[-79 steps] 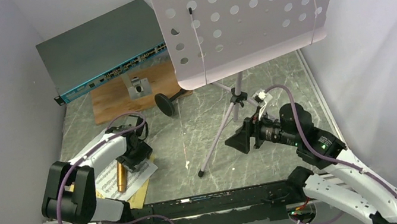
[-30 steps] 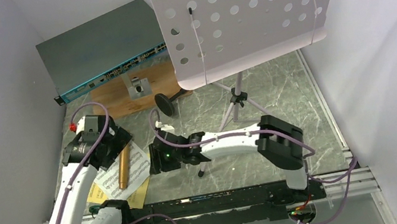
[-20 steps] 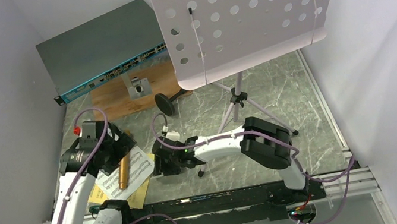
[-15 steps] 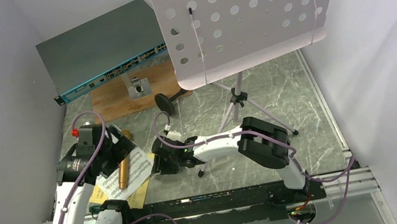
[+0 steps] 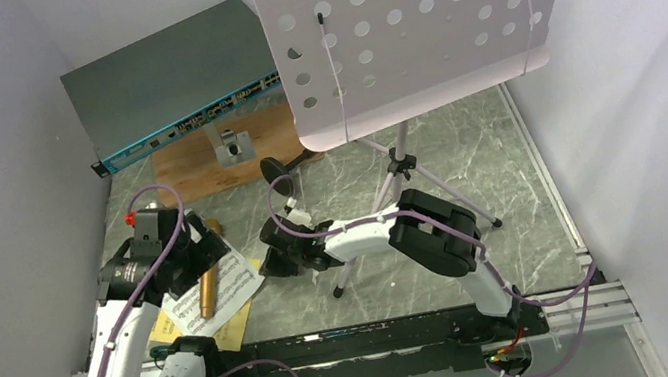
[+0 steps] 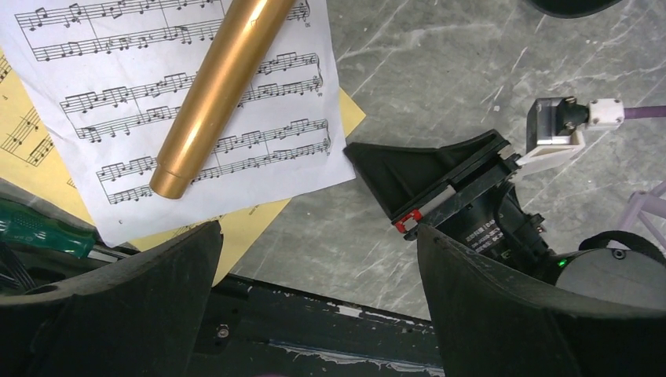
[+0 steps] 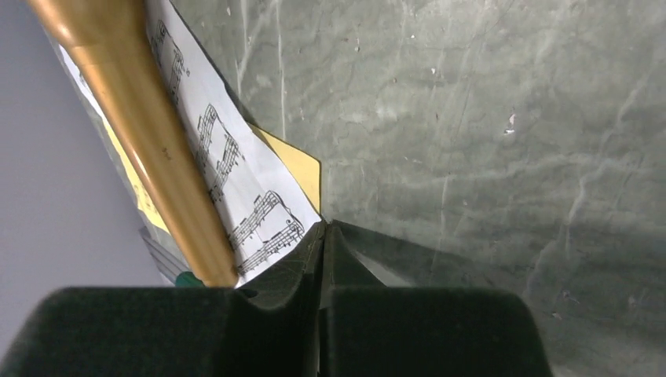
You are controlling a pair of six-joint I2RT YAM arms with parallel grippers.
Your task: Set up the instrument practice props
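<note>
The white music sheet (image 6: 259, 165), with the gold microphone (image 6: 216, 86) lying across it, sits near-left on the worktop (image 6: 440, 78). The right pincer (image 7: 323, 236), half open a second ago, now has its fingers pressed together at the sheet's corner; whether it grips paper is unclear. The left pincer (image 6: 314, 232) hovers wide open, empty.

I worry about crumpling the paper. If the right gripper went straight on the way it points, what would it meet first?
Most likely the white music sheet: the right gripper has its shut tip right at the sheet's edge. Past that lies the gold microphone on the sheet. Whether the tip touches the paper is unclear.
</note>
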